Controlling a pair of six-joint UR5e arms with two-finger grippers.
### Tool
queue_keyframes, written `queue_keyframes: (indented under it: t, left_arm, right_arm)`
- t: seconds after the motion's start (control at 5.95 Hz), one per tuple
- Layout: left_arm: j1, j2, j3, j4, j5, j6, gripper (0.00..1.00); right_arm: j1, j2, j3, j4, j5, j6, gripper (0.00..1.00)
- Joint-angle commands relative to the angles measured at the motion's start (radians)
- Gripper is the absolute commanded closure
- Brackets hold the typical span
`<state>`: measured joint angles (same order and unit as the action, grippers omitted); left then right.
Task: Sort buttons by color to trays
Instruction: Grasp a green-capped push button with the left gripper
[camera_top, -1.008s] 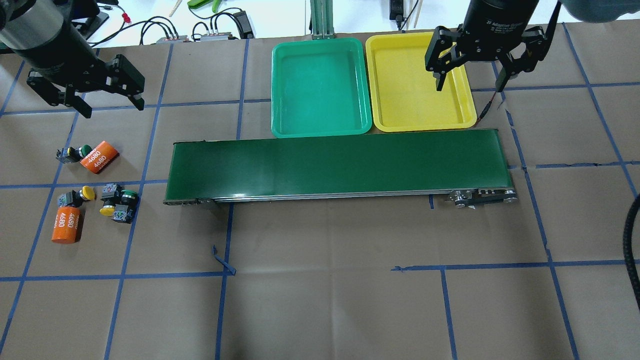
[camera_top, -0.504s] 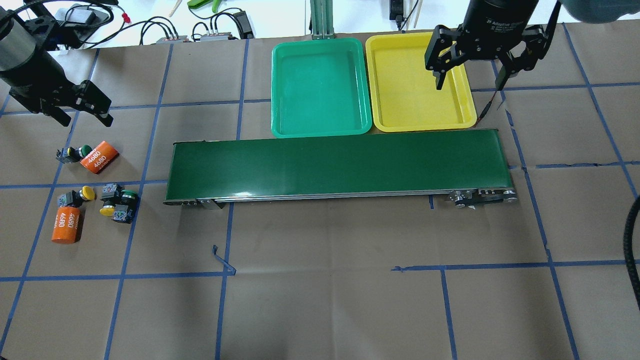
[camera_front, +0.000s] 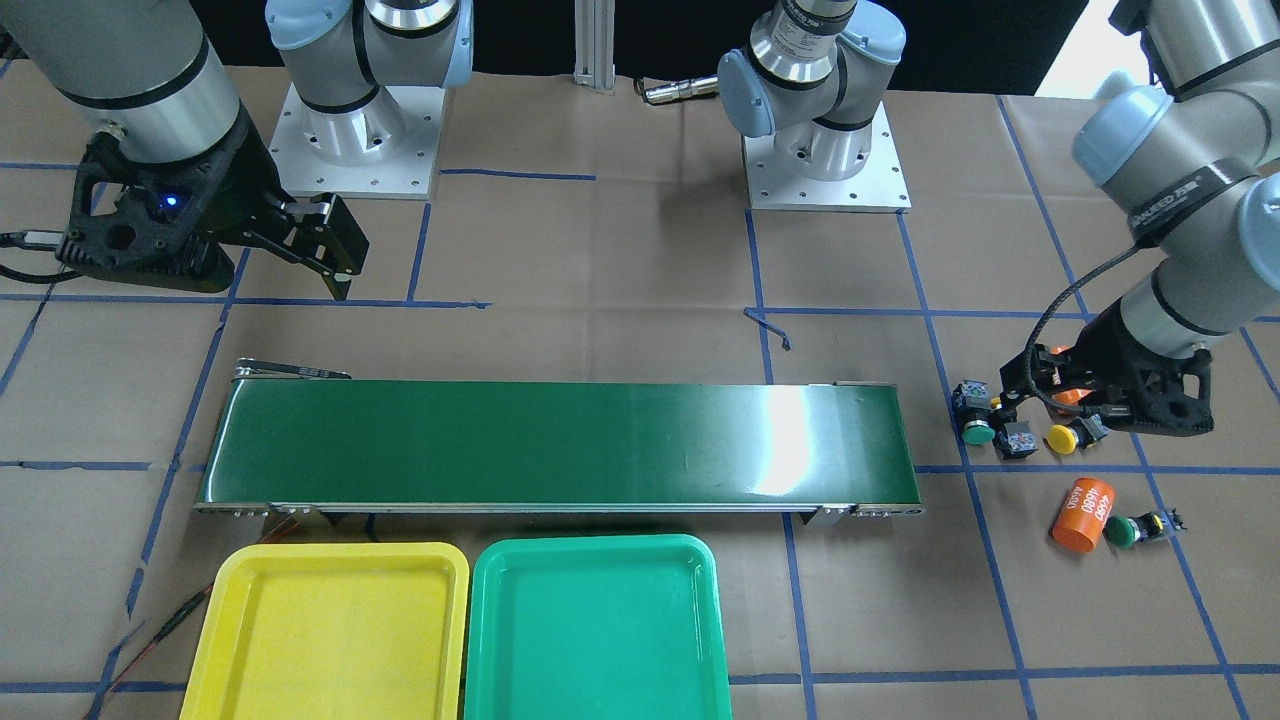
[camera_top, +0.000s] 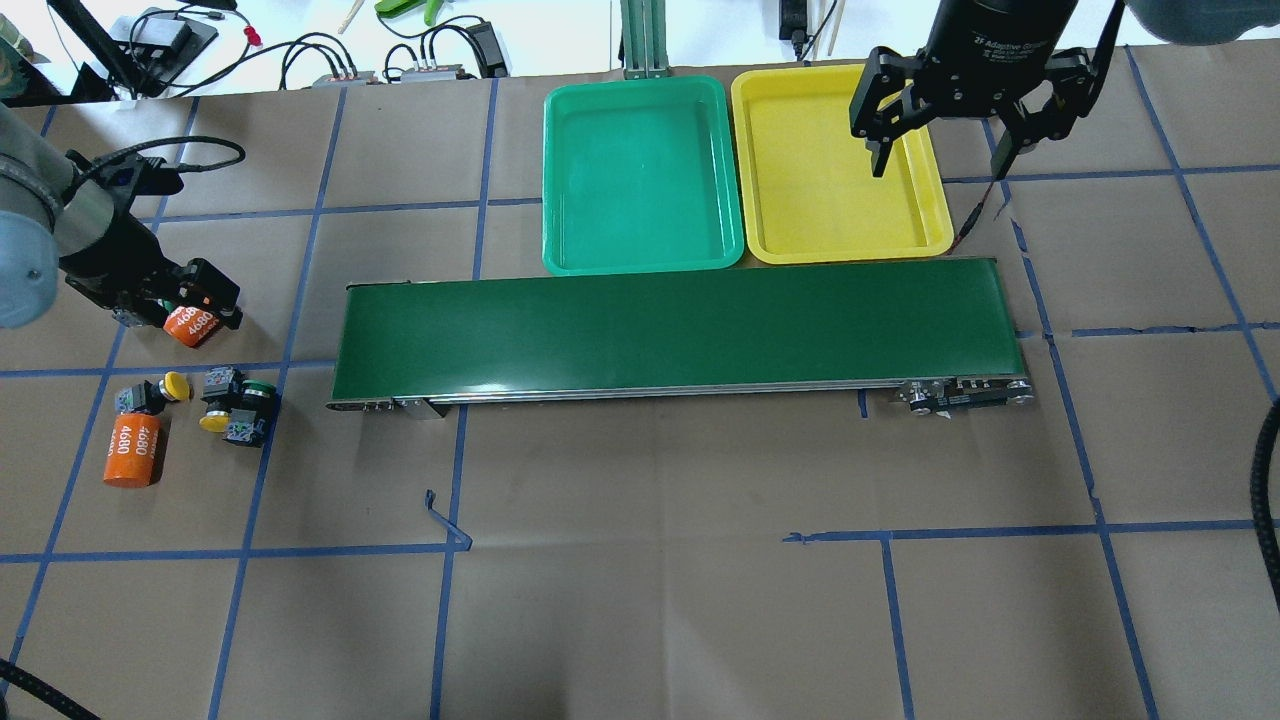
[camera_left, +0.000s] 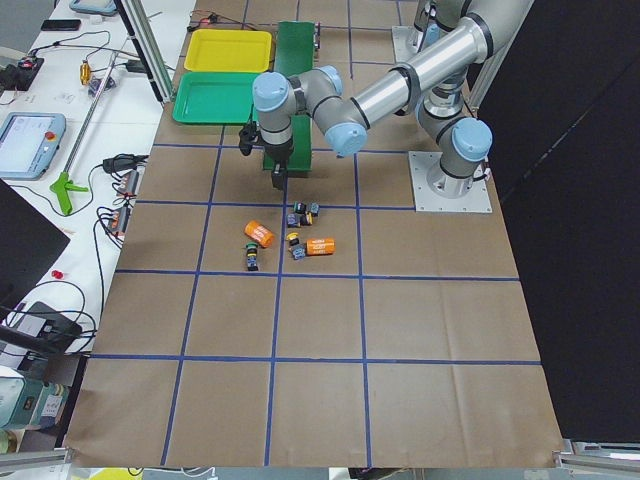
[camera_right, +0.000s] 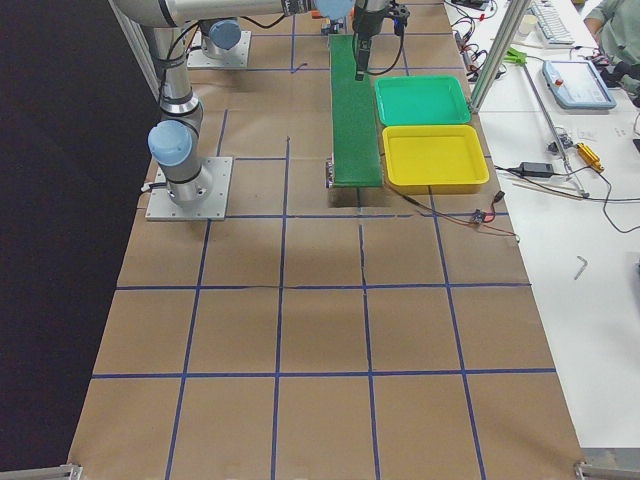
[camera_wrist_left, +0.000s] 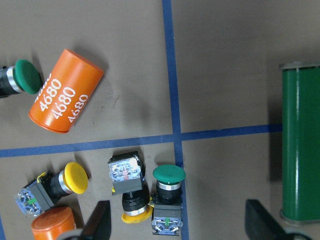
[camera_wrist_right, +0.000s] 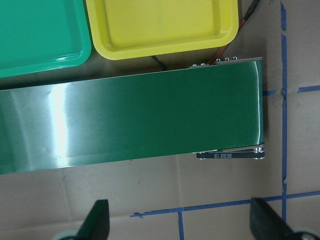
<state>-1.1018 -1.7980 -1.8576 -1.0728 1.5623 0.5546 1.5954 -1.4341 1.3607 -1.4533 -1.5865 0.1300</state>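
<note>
Several buttons lie at the table's left end. A yellow button, a second yellow one and a green one sit close together. Another green button lies apart; my arm hides it in the overhead view. My left gripper hovers open and empty over this group; the left wrist view shows the green cap between its fingers. The green tray and the yellow tray stand empty behind the belt. My right gripper hangs open and empty over the yellow tray's right rim.
A long dark-green conveyor belt lies across the middle, in front of the trays. Two orange cylinders marked 4680 lie among the buttons, one under my left gripper, one nearer the front. Cables lie beyond the table's far edge.
My left arm has swung from the back left corner down towards the buttons and now covers the far green button in the overhead view. The right arm has hardly moved.
</note>
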Motion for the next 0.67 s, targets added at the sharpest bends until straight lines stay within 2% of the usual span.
queue_keyframes:
  t: [0.0,0.5]
  left_arm:
    - [0.002,-0.055,-0.124,0.170,0.001,0.036,0.07]
    - [0.003,-0.095,-0.175,0.217,0.007,0.062,0.09]
  right_arm:
    - [0.000,-0.002,0.000,-0.002,0.002,-0.010,0.00]
    - [-0.002,-0.006,0.009,-0.002,0.002,-0.063,0.00]
